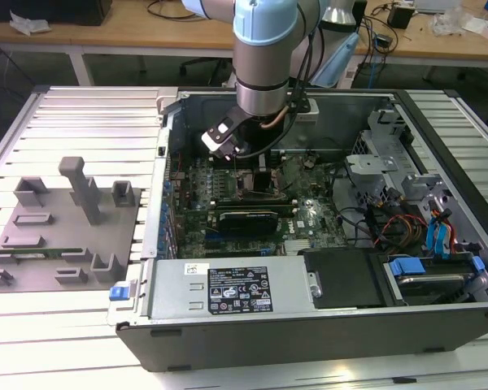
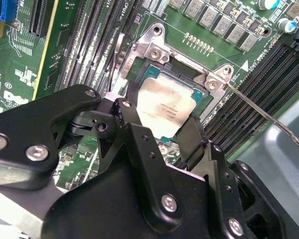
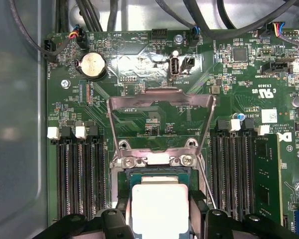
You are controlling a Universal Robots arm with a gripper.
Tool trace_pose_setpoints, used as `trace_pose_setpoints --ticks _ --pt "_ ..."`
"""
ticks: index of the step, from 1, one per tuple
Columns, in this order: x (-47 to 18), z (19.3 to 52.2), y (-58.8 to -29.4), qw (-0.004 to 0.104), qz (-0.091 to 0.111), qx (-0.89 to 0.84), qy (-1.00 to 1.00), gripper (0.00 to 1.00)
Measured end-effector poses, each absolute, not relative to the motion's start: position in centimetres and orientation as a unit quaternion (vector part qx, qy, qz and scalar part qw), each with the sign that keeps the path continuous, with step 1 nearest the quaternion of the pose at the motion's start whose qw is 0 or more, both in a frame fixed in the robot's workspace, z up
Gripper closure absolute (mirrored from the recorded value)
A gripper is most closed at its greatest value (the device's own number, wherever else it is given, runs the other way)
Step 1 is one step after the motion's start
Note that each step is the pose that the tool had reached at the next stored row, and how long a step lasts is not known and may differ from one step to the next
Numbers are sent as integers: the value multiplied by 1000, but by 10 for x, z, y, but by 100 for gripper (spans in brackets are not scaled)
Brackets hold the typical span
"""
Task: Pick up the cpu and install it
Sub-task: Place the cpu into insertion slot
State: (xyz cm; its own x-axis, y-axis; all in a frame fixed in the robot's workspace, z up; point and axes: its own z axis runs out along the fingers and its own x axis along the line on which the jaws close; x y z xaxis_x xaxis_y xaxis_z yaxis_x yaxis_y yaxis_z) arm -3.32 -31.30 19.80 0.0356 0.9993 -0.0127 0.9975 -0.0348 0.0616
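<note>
- Gripper [image 1: 260,172] hangs low inside the open computer case [image 1: 309,345]. In both wrist views its black fingers [image 2: 132,124] press on two opposite edges of the cpu [image 2: 167,107], so I read it as clamped on the chip.
- Exterior view's left: grey tray [image 1: 41,272] lies outside the case. A thin green memory stick [image 1: 32,253] rests in one slot, well apart from the arm.
- Centre: the cpu [image 3: 159,206] sits directly over the socket [image 2: 150,47], silver top up, inside the metal frame. Whether it rests on the contacts or is just above them, I cannot tell.
- The load plate [image 3: 159,99] stands raised and swung clear in the first wrist view. The thin retention lever [image 2: 259,110] is unlatched and slants away beside the socket.
- Memory slots [image 3: 77,169] flank the socket on both sides.
- Exterior view's right: drive cage [image 1: 382,158] and cabling lie away from the work.
- Step in hand, by my judgement: the pick is done and the placing into the socket is under way. The plate is not yet closed.
- Judgement: seating calls for a level chip with its edges square to the frame and no side force on the contacts. A tilted release could bend pins.
</note>
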Motion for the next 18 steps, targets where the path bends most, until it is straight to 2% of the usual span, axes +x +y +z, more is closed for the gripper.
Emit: trace_pose_setpoints --ticks 18 --pt "-33 196 -313 26 17 712 702 44"
